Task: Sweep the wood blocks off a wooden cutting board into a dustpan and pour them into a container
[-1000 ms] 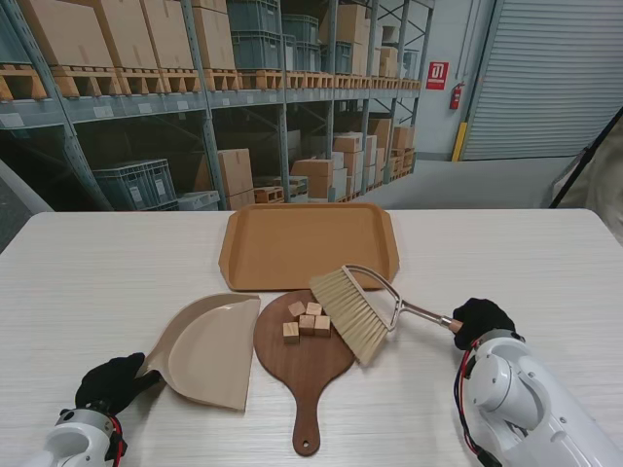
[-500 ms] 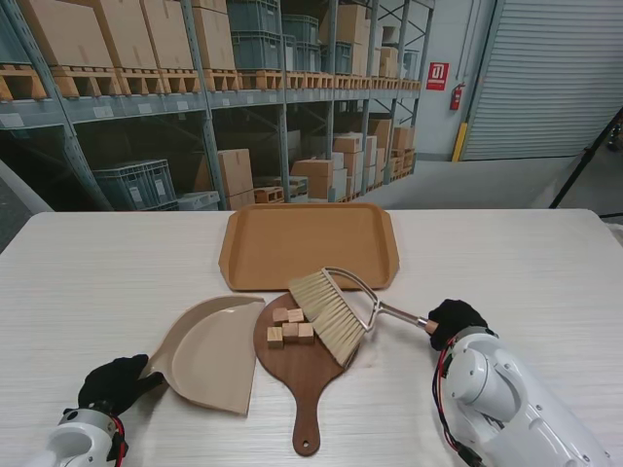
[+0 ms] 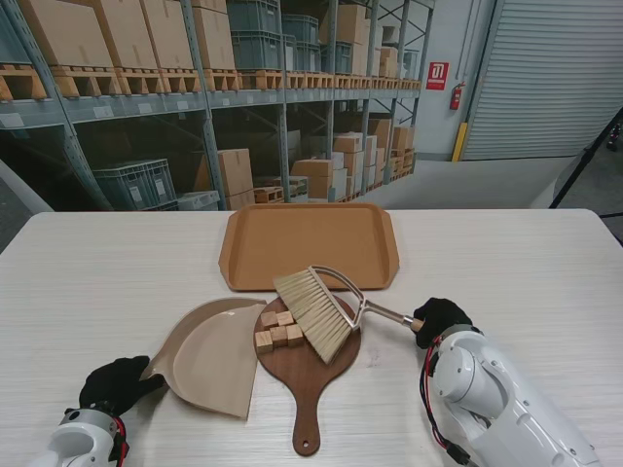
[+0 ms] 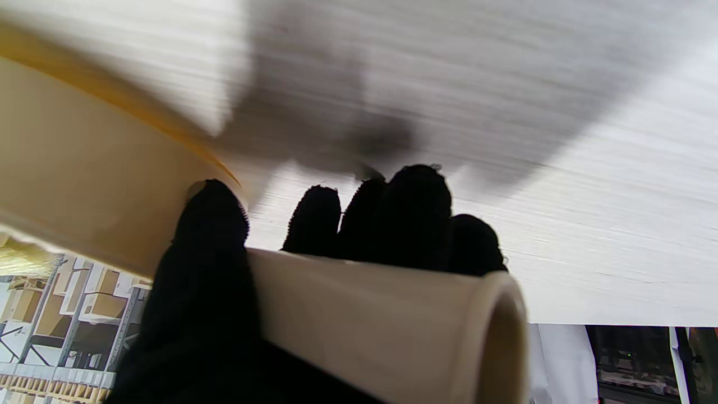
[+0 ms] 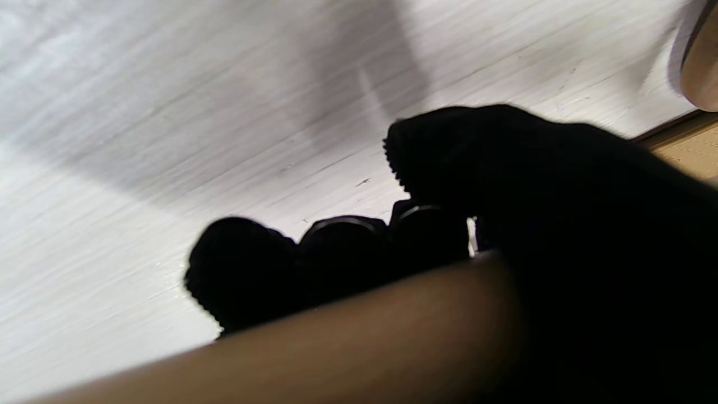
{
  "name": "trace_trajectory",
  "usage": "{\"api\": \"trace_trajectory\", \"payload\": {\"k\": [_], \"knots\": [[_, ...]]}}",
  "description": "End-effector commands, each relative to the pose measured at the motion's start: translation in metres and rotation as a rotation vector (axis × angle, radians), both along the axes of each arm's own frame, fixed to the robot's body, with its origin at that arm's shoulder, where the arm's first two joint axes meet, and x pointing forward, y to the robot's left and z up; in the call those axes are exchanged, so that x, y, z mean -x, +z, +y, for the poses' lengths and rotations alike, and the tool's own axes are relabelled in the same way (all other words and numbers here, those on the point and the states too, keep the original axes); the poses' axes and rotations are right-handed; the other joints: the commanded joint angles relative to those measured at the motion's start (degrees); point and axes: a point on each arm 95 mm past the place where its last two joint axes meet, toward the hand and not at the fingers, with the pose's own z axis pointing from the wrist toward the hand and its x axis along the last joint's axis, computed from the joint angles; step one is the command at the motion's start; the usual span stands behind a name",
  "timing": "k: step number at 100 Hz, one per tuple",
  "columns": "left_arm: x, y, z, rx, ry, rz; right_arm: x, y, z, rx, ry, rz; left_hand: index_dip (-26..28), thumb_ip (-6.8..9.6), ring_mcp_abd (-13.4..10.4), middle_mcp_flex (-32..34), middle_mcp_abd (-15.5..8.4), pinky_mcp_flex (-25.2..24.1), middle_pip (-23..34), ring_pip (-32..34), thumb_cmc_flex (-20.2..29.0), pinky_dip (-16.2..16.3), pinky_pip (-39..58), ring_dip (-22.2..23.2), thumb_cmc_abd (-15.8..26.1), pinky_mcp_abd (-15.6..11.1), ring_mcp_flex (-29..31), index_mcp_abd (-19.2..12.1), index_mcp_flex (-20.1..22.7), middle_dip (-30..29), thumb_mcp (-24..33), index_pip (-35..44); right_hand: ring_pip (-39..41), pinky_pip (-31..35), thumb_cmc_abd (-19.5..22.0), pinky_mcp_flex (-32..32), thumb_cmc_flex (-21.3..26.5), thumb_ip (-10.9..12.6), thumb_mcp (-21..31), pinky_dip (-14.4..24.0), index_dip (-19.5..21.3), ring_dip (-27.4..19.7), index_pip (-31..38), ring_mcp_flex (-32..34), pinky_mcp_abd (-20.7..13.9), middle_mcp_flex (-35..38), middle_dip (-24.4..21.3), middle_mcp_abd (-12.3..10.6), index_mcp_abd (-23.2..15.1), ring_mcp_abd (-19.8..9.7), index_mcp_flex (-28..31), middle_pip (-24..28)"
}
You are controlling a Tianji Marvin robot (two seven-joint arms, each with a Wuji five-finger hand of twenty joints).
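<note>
Several small wood blocks (image 3: 275, 329) lie bunched at the left edge of the round dark cutting board (image 3: 313, 365), right against the lip of the beige dustpan (image 3: 206, 355). The brush (image 3: 311, 313) has its pale bristles pressed on the blocks' right side. My right hand (image 3: 438, 318), in a black glove, is shut on the brush's handle (image 5: 291, 342). At the near left my left hand (image 3: 115, 384) is shut on the dustpan's tubular handle (image 4: 392, 320), thumb (image 4: 207, 252) over it.
An orange-brown tray (image 3: 309, 243) lies beyond the board, just behind the brush. The board's handle (image 3: 307, 428) points toward me. My right forearm (image 3: 506, 399) covers the near right of the white table (image 3: 506, 263).
The brush has swept leftward across the board, pushing the blocks from the board's middle to its left edge by the dustpan. The right hand followed leftward. The dustpan barely shifted.
</note>
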Motion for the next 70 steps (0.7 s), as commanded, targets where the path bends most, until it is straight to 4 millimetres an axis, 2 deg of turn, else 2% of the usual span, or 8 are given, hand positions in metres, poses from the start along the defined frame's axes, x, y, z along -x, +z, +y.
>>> {"api": "trace_trajectory", "payload": {"k": [1,43,70], "knots": [[0.004,-0.004,-0.003,0.009,-0.004,0.031,0.002,0.002,0.006,0.002,0.004,0.0,-0.52,0.53,-13.97,4.45,-20.16,1.91,83.45,1.41,4.19,-0.49,4.74,0.9,2.85,-2.53,4.29,-2.82,5.77,1.11,7.56,3.57,1.51,6.05,7.79,2.54,3.79,0.41,26.12,-1.07,0.98,-0.71,3.76,2.45,1.15,3.85,-1.83,-0.46,-1.76,-2.31,2.67,-5.23],[0.005,-0.002,-0.006,0.015,-0.005,0.038,0.009,-0.008,0.008,0.046,-0.021,0.023,-0.05,0.51,-14.8,5.08,-21.06,2.42,85.34,2.91,4.13,-0.54,5.38,0.76,2.98,-2.72,4.77,-2.63,5.97,1.88,7.55,4.12,1.81,6.76,7.42,2.66,3.79,-0.32,26.12,-1.13,1.1,-0.93,4.12,2.43,-0.15,3.38,-1.44,-0.87,-1.9,-3.0,1.83,-5.23],[0.006,-0.002,-0.008,0.017,-0.007,0.045,0.014,-0.013,0.023,0.029,-0.002,0.037,0.01,0.49,-14.85,5.25,-21.18,2.51,85.46,3.03,4.07,-0.6,5.47,0.57,2.85,-2.73,4.81,-2.72,6.15,1.9,7.5,4.19,1.75,7.08,7.22,2.68,3.59,-0.61,26.12,-0.98,1.0,-0.9,4.27,2.44,-0.91,3.14,-1.65,-1.05,-2.03,-3.63,1.4,-5.22]]}}
